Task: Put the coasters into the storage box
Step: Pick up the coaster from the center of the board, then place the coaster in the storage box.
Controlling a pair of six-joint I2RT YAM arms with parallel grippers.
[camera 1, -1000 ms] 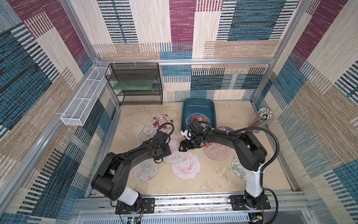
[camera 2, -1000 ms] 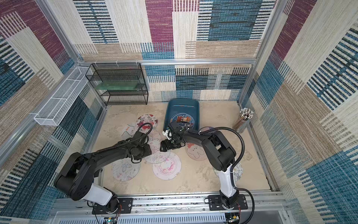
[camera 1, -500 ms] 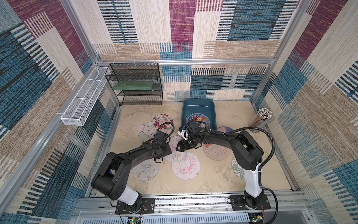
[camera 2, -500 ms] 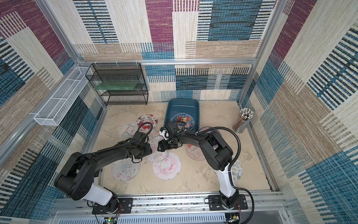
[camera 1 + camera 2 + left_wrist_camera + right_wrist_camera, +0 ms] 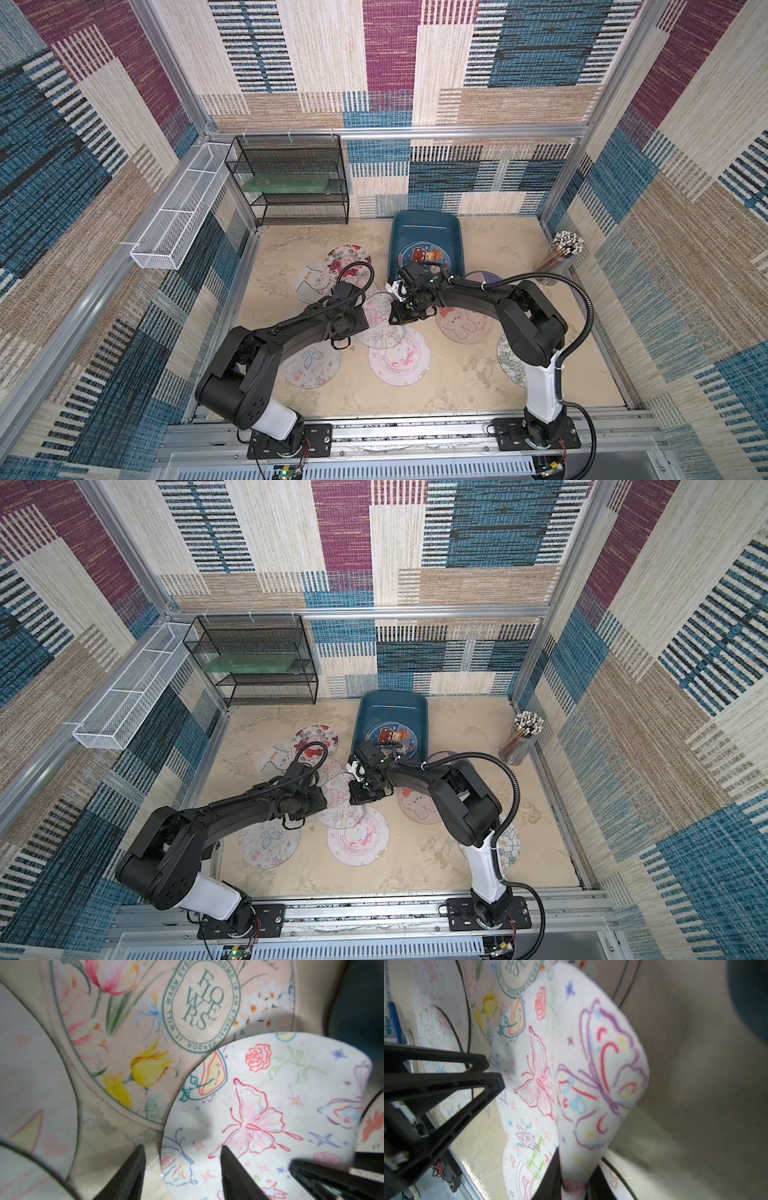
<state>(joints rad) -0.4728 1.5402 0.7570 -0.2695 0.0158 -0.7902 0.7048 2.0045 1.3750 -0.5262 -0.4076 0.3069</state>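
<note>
Beige stone-look worktop [image 5: 457,386] first, nearest you by the front rail w/ the arm bases. Three coasters lie flat here: a pastel butterfly coaster [image 5: 309,365] partly under the left arm [image 5: 299,328], a pink ringed coaster [image 5: 399,359] beside it, and a white floral coaster [image 5: 508,361] half hidden behind the right arm [image 5: 536,332]. Mid-worktop, your right jaws are clamped on the rim of the white butterfly coaster [image 5: 571,1084]. The right wrist view shows that edge pinched btwn them and the mat bowed up off the surface, its near edge overlapping the pink ringed coaster. Your left jaws stand apart, gripping nothing. In the left wrist view one tip sits over the white butterfly coaster and the other over bare worktop, so they straddle its edge; can't tell if either touches. The pink FLOWERS coaster [image 5: 145,1022] lies flat just beyond, partly under the white one. A bear coaster [image 5: 463,326] lies to the right of the right wrist. Further back, a white animal coaster [image 5: 313,282] and a rose coaster [image 5: 349,259] overlap, left of the storage box [image 5: 428,218]. A purple coaster [image 5: 484,276] pokes out by the box's near right corner. One blue cartoon coaster [image 5: 424,257] is in the box. Farthest: a black wire rack [image 5: 291,183] at the back wall and a pot of sticks [image 5: 561,253] in the far right corner.
</note>
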